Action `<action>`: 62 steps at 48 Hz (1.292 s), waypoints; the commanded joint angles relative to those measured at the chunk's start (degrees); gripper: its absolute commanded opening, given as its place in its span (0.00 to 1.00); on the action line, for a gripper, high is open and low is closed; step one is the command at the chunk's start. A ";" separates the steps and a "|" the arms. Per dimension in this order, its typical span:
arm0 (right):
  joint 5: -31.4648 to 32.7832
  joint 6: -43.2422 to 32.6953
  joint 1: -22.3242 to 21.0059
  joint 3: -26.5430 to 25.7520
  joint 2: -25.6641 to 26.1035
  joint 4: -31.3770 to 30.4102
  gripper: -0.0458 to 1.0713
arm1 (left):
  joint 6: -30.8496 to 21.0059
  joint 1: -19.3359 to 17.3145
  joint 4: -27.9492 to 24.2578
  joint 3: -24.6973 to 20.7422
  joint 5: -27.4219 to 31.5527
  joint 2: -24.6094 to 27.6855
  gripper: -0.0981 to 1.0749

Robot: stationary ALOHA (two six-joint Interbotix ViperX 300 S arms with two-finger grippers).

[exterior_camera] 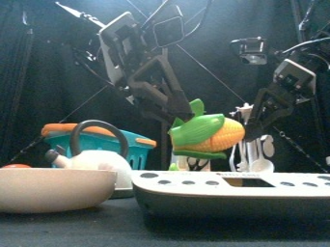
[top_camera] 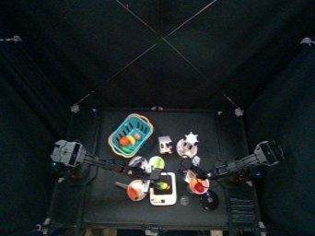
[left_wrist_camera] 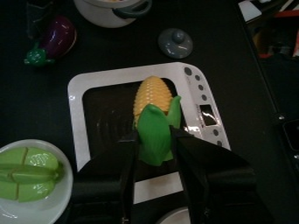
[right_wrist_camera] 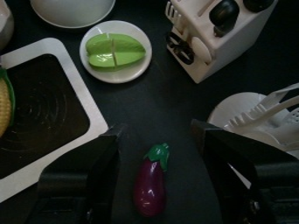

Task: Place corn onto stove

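Observation:
The corn, yellow with a green husk, lies lengthwise over the white stove. My left gripper is shut on the corn's husk end, one jaw on each side. In the front view the corn hangs tilted just above the stove, under the left gripper. I cannot tell whether the corn touches the stove. My right gripper stands open over the table beside the stove, above a purple eggplant.
A tan bowl, a white kettle and a blue basket stand left of the stove. A white plate with a green piece and a white toy block with black knobs lie beyond the right gripper.

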State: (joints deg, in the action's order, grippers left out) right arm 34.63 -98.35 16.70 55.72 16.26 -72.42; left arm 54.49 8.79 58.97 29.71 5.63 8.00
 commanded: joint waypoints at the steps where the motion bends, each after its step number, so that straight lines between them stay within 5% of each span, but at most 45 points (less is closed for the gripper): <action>1: 0.00 0.00 0.00 -0.62 0.53 -0.18 0.87 | 0.09 -0.18 0.18 -1.49 -0.35 0.00 0.65; 25: 0.00 -0.09 -0.09 -0.62 0.53 -0.09 0.87 | 0.18 -0.44 0.88 -1.85 -1.23 0.62 0.94; 62: 0.00 -0.09 0.00 -0.79 -0.70 -0.09 0.87 | 0.26 -0.53 0.97 0.09 -8.61 -4.13 0.95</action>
State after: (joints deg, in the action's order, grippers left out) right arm 34.54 -98.35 16.70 55.72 15.03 -72.42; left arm 54.67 8.44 59.85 30.23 -1.58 5.54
